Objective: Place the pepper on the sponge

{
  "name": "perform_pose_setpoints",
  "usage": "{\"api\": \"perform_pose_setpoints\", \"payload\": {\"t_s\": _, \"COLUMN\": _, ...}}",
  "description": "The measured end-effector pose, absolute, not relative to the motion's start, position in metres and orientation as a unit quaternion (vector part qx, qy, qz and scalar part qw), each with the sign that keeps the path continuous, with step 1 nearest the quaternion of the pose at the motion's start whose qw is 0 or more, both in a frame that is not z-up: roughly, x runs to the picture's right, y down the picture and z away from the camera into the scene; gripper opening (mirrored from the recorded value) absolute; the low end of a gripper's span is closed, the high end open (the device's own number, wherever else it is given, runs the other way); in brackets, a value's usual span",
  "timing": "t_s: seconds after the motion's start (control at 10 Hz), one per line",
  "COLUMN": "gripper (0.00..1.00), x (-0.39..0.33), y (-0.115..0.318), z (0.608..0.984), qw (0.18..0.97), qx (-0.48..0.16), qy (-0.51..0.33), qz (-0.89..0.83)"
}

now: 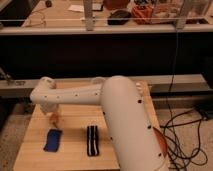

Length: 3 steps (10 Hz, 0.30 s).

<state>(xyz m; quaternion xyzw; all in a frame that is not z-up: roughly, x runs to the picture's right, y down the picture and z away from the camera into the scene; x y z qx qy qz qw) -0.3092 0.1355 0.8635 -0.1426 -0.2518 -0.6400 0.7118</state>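
Observation:
The small orange pepper [54,119] hangs at the tip of my gripper [53,116], which points down from the white wrist [45,96] at the left of the wooden table [75,155]. The gripper looks shut on the pepper. Just below and slightly nearer lies the flat blue sponge [52,140], apart from the pepper. My thick white arm [125,120] crosses the table from the lower right and hides much of its right side.
A black-and-white striped piece [92,140] lies to the right of the sponge. A pale cup rim [98,80] peeks out behind the arm. Black cables [185,135] trail on the floor at right. A dark counter [105,50] stands behind.

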Motion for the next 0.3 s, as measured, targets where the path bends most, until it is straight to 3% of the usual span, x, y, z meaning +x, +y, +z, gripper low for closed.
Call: {"api": "perform_pose_setpoints", "payload": {"t_s": 0.3, "gripper": 0.80, "x": -0.3085, "y": 0.1431, "z": 0.8758, "qw": 0.708, "qx": -0.158, "qy": -0.257, "qz": -0.638}}
